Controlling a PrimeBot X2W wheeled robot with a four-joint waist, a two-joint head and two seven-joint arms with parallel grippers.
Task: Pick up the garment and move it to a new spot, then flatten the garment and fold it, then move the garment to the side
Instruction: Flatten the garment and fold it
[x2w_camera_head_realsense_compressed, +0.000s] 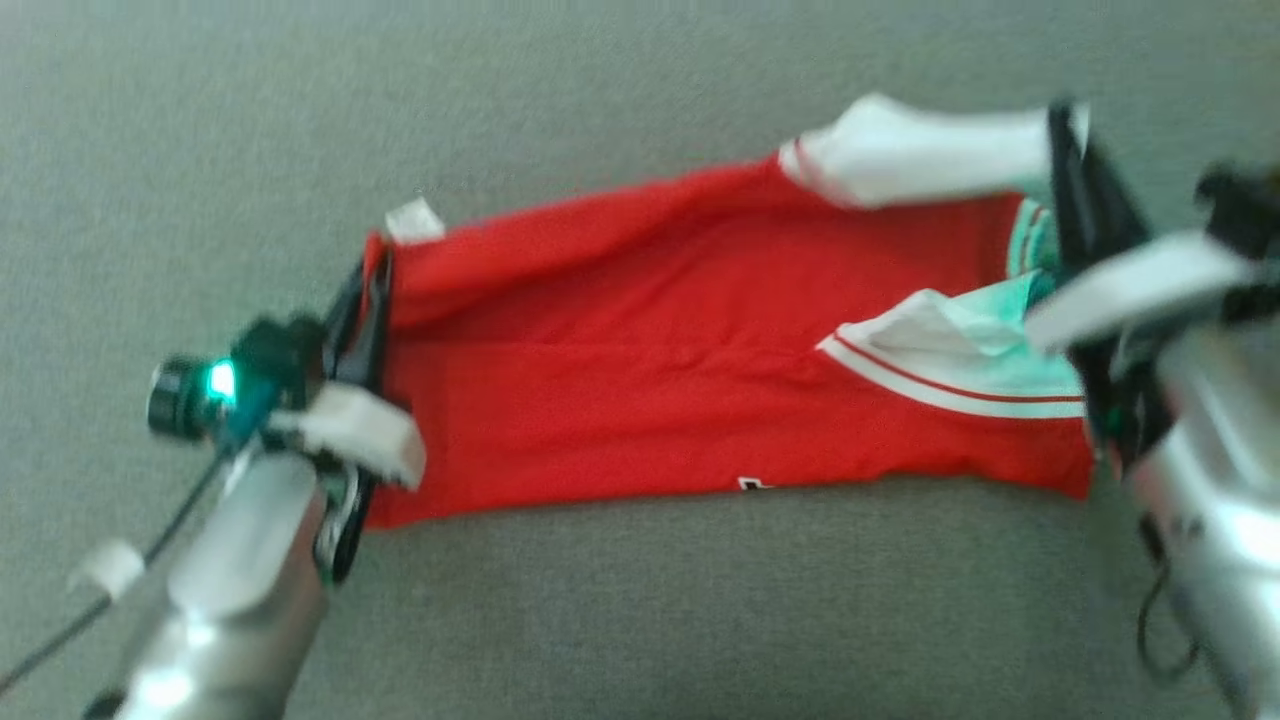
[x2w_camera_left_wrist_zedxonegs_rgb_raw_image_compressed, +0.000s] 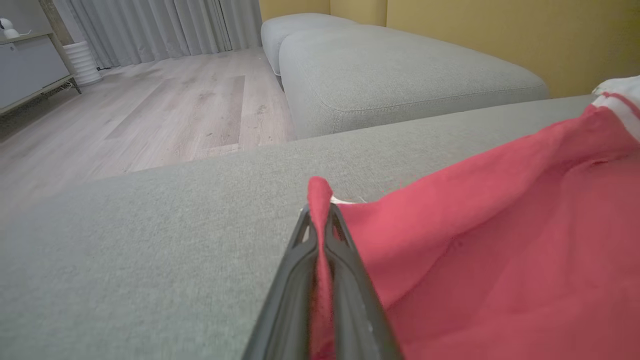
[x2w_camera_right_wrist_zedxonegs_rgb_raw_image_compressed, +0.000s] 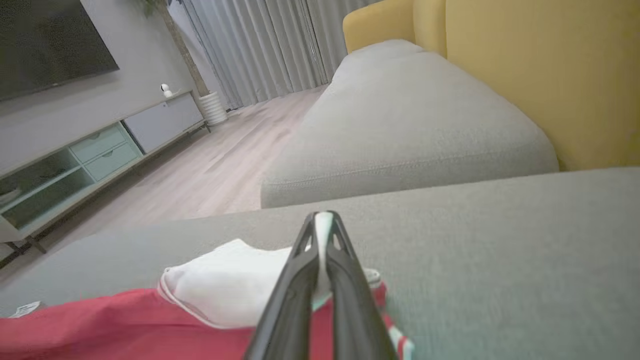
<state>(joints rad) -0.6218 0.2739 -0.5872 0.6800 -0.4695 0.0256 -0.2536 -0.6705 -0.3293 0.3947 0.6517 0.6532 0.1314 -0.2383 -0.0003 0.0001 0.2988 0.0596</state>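
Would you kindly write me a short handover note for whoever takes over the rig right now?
Left gripper: shut on the red hem corner of the garment, beside the white tag.
Right gripper: shut on white fabric at the sleeve end.
Garment: stretched between both grippers across the grey cushion. One white sleeve sticks out, and the other sleeve lies on the red body.
Done: apparently picked up and spread out. The head view is blurred, so flatness is hard to judge.
Left: finish the fold, move it to the side.
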